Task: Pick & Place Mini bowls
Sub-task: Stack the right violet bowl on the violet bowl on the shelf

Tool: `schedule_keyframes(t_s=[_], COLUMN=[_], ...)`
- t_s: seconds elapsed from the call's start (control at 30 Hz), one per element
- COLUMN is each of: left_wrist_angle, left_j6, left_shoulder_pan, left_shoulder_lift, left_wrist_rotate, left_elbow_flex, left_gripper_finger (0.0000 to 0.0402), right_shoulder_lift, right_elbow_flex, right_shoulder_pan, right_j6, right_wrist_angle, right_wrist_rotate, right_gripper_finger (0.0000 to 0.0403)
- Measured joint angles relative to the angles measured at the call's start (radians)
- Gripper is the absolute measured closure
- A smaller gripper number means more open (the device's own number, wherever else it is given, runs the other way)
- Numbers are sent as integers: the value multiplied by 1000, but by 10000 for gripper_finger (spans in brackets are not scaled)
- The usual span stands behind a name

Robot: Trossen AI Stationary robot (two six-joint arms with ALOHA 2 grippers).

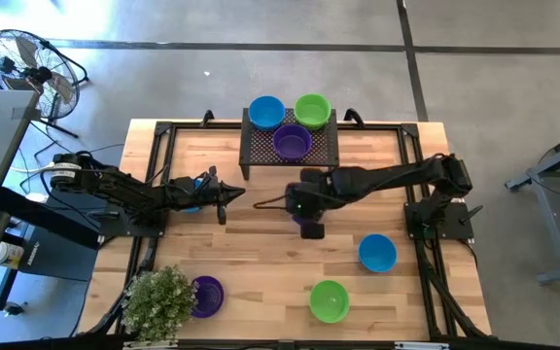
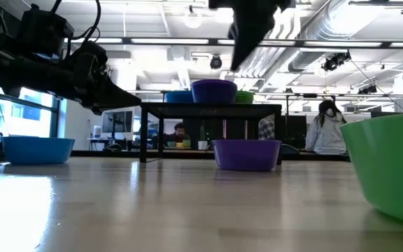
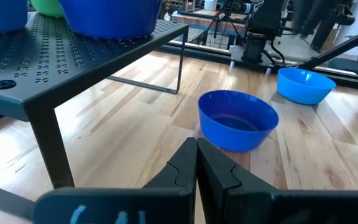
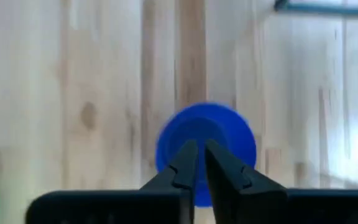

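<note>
Your right claw (image 1: 306, 216) hangs above bench (image 1: 261, 262) centre, fingers together, empty, over a purple mini bowl (image 2: 246, 153) the low view shows. Left claw (image 1: 224, 199) reaches level, shut. Three mini bowls (image 1: 291, 122) sit on the rack (image 1: 329, 148).

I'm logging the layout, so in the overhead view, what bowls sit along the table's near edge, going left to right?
Purple bowl beside the plant → green bowl → blue bowl.
</note>
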Motion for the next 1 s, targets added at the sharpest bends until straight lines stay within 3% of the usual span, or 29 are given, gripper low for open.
schedule_keyframes(t_s=[0.27,0.43,0.73,1.0], left_wrist_angle=[-6,-6,-5,-5], left_j6=[0,0,0,0], left_shoulder_pan=[0,0,0,0], left_shoulder_lift=[0,0,0,0], left_wrist_rotate=[5,5,1,1], left_elbow_flex=[0,0,0,0], left_gripper_finger=[402,402,402,402], right_shoulder_lift=[2,2,2,2], right_elbow_flex=[-296,-444,-550,-567], right_shoulder_pan=[53,75,49,5], right_j6=[11,-20,-122,-142], right_wrist_angle=[111,261,490,538], right_wrist_rotate=[42,111,86,-5], right_gripper_finger=[285,253,271,335])
